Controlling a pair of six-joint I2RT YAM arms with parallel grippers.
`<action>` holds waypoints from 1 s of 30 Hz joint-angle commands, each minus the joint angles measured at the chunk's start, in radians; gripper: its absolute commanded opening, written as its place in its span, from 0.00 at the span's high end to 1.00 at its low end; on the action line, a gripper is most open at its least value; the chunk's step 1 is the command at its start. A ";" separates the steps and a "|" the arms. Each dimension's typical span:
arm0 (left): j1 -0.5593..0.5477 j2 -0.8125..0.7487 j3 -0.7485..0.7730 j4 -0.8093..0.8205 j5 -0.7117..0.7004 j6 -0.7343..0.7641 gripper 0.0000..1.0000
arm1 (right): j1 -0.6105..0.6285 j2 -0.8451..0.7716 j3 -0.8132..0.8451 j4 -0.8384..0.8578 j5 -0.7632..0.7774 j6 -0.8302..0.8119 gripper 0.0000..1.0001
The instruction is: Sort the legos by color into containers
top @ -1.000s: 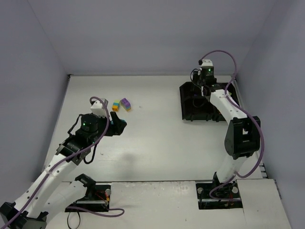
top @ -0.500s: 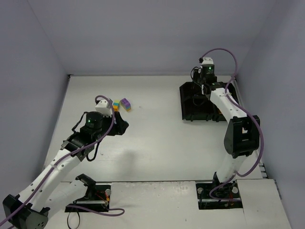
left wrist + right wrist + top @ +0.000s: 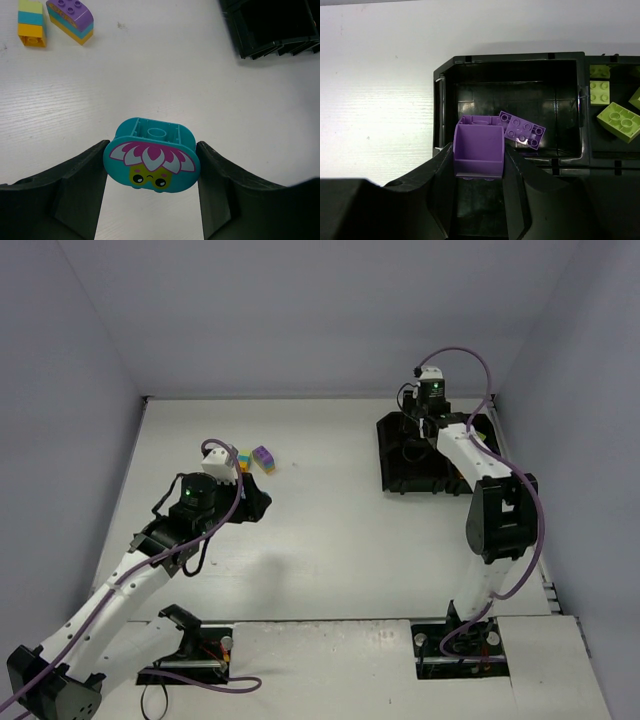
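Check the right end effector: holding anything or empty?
Holding: the right end effector clamps a purple brick over the tray compartment containing another purple brick.

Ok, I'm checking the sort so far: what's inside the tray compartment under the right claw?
One purple brick lies loose in the compartment. The right claw holds a second purple brick over it, and those cover the near floor, so anything there is hidden.

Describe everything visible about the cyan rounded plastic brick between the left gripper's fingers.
The cyan oval plastic brick is clamped in the left gripper, one black finger pressing each curved end. Its face toward the camera bears a printed pink-and-white flower above a yellow-green frowning face. The upper side is hollow, with a round tube inside. It sits level over the white table, touching no other brick.
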 commanded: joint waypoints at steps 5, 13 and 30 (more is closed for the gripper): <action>0.004 -0.006 0.050 0.041 -0.009 0.025 1.00 | -0.015 0.026 0.066 0.048 -0.006 0.011 0.97; 0.004 -0.012 0.050 0.030 -0.014 0.022 1.00 | -0.030 0.069 0.103 0.046 -0.009 0.019 0.60; 0.001 0.074 0.099 0.113 0.070 0.098 1.00 | -0.032 -0.146 0.025 0.015 -0.216 0.095 0.35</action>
